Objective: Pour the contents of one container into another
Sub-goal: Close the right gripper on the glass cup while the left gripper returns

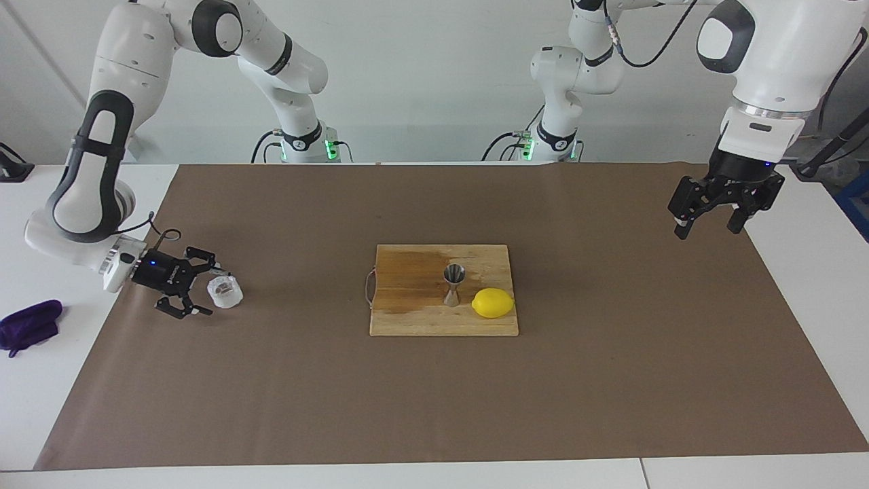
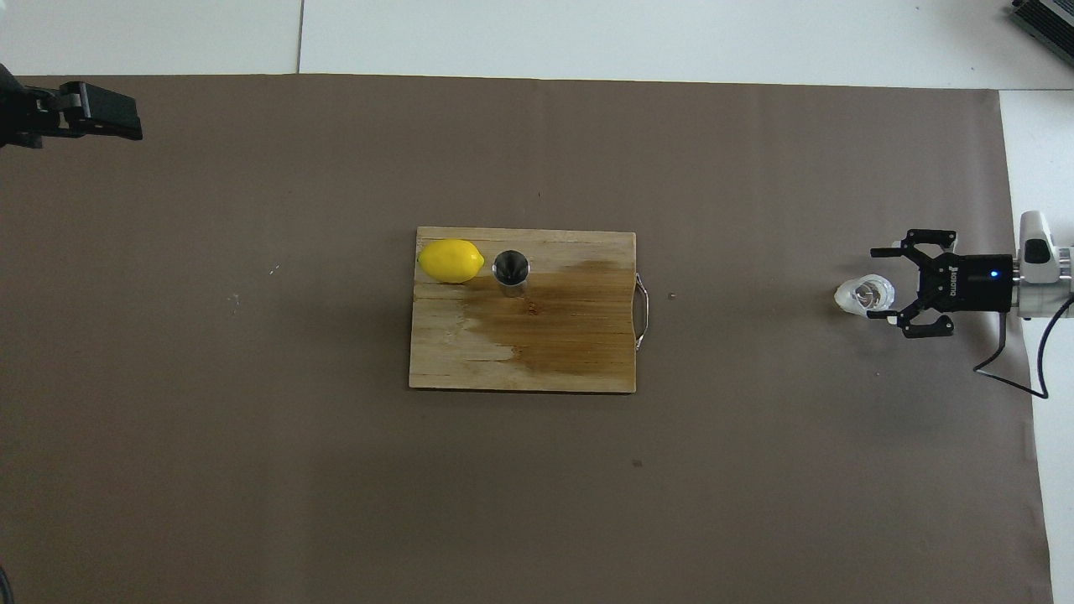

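Brown table cover (image 1: 611, 380), glass cup (image 1: 225, 291) between right hand (image 1: 204, 292) fingers

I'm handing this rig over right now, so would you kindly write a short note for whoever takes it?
Right gripper: open, low at the glass cup, fingers either side, not closed on it.
Left gripper: open, raised over the paper at the left arm's end.
Steel jigger stands on the cutting board beside a lemon.
Done: approach to the cup.
Left: grasp, carry to the jigger, pour.
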{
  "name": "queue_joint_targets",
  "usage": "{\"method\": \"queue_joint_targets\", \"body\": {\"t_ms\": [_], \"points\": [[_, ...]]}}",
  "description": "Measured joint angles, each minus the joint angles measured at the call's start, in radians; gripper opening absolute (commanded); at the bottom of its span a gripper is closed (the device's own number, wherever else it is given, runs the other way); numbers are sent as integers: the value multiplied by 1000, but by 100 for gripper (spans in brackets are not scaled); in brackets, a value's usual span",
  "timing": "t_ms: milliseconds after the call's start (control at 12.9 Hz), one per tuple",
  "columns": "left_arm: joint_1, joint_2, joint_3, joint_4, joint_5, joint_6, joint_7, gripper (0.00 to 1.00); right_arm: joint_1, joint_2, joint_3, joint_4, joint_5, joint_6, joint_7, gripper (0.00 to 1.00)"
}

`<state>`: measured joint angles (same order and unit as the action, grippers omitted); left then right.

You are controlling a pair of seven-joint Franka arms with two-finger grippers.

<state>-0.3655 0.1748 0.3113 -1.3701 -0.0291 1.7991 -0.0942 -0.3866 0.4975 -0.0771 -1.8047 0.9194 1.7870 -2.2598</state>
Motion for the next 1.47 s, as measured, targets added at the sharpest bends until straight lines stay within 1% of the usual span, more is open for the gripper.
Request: {"method": "queue_joint_targets", "body": {"t_ms": [155,232,387,620,852,1162,1471], "points": [[-12,-18,0,-35,0,-16,-4,97,0,0,0,0,0,0,0,100],[-18,-28,0,-54,0,-30,-5,100,0,0,0,0,1,0,0,100],[-25,-56,-2,-98,0,-42,-5,100,0,-3,0,5,2,-4,0,100],[-23,-93,0,-151,0,-42,-5,100,-5,-6,-1,46,2,-55,10,100],[-22,-105,1,-170,0,-42,-5,100,-7,-5,0,53,2,-69,15,100],[-24,-112,-3,-181,0,-54,-5,100,-5,-4,0,17,2,-73,-22,100],[-20,-121,0,-187,0,-95,-6,100,-5,-4,0,-16,2,-55,-80,100]]}}
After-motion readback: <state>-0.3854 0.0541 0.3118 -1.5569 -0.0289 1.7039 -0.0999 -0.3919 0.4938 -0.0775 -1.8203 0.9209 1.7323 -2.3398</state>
